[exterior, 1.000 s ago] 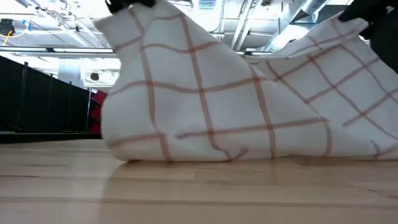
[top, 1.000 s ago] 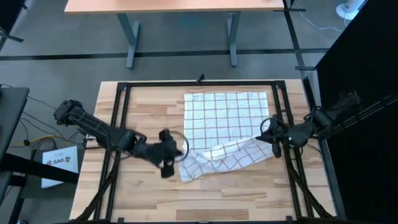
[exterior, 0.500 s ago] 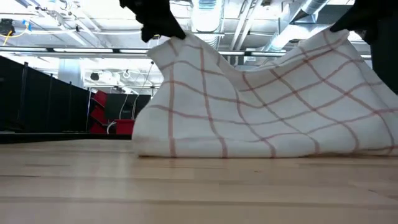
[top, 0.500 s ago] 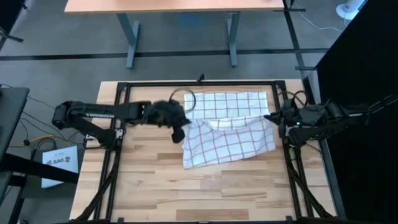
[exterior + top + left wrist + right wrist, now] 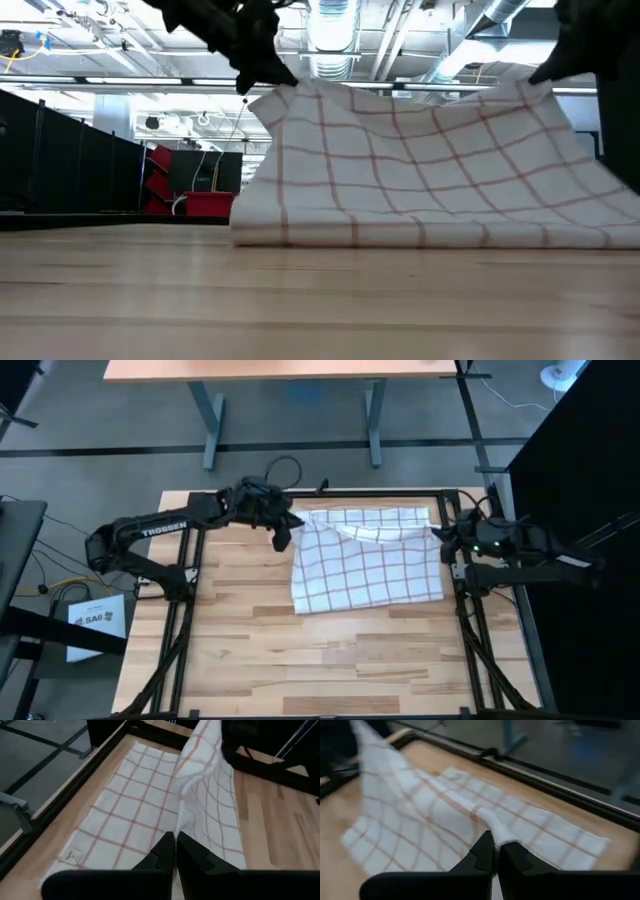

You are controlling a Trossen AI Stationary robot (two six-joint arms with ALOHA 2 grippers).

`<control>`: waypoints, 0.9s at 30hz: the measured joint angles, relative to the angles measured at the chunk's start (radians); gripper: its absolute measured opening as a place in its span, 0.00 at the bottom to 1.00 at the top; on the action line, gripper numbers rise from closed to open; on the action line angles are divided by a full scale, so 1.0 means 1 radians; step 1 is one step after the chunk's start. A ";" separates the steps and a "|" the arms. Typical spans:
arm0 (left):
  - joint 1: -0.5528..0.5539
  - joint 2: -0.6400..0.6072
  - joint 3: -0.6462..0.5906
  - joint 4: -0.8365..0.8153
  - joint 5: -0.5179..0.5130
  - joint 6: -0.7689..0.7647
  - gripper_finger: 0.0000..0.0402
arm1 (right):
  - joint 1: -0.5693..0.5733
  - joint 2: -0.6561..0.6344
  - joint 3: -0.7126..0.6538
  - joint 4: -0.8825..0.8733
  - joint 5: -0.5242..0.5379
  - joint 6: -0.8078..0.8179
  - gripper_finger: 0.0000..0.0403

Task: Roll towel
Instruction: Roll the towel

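Towel (image 5: 366,560): thin, soft woven cloth, matt, draping in loose folds. Table (image 5: 330,660): light wood planks, smooth with a faint sheen. Frame (image 5: 190,560) around it: black matt metal. Grippers: dark matt plastic.

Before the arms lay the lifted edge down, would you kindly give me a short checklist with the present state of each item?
1. Left gripper shut on the towel corner: ok.
2. Right gripper shut on the opposite corner: ok.
3. Held edge lifted off the table, seen in the low view: ok.
4. Lifted edge taut between the grippers: not ok, it sags mid-span.
5. Folded near edge lying flat on the table: ok.
6. Held edge lined up with the far edge beneath: cannot tell.
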 joint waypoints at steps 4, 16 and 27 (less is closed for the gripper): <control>0.058 0.001 -0.048 0.042 0.056 -0.008 0.00 | -0.158 0.003 -0.051 0.055 0.000 -0.052 0.00; 0.090 0.076 -0.064 0.105 0.059 -0.017 0.00 | -0.597 0.083 -0.105 0.174 -0.281 -0.204 0.00; 0.116 0.222 -0.064 0.197 0.052 0.009 0.00 | -0.915 0.270 -0.108 0.238 -0.524 -0.316 0.00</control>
